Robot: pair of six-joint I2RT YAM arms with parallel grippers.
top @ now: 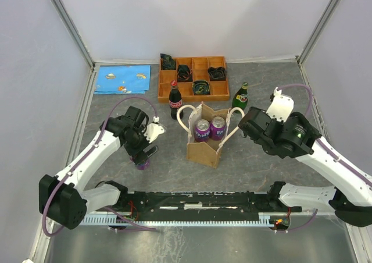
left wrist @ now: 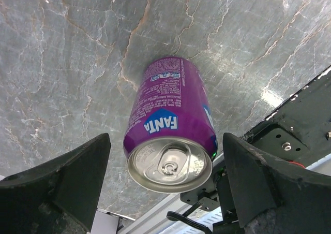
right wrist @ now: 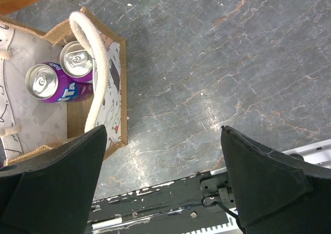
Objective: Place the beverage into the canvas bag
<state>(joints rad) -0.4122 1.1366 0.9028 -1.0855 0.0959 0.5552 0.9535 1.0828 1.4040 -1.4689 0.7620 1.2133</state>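
We read the left pincer as poised for a grasp. Its jaws stand spread to either side of the purple Fanta can, which stands upright on the bench toward the near left corner and touches neither jaw, as far as we can tell. The canvas bag sits mid-bench, well apart from that can, mouth up, with two cans already inside. The right pincer, also spread and holding nothing, hangs just beside the bag's right handle, perhaps to steady or widen the opening. From above, the left wrist hides most of the can and the right wrist covers its own fingers. We can see that the bag has room beside its two cans.
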